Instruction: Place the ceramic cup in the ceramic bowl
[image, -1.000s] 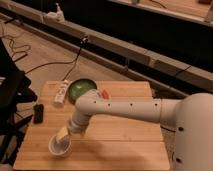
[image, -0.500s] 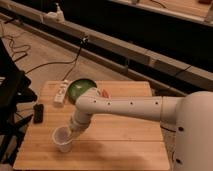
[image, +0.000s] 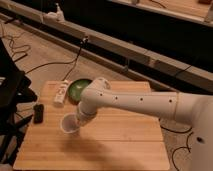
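Note:
The ceramic cup (image: 69, 125) is small and white. It hangs tilted a little above the wooden table (image: 115, 145), and its shadow falls on the board below it. My gripper (image: 80, 120) is at the end of the white arm and is shut on the cup's right side. The ceramic bowl (image: 77, 88) has a glossy green inside. It sits at the table's back left, partly hidden behind my arm's wrist, a short way behind the cup.
A white-and-red block (image: 61, 93) lies just right of the bowl. A small black object (image: 38, 113) lies near the table's left edge. A black chair (image: 10, 95) stands to the left. Cables run over the floor behind the table.
The gripper has lifted the cup off the front left of the table and moved it up and back to the right, towards the green bowl.

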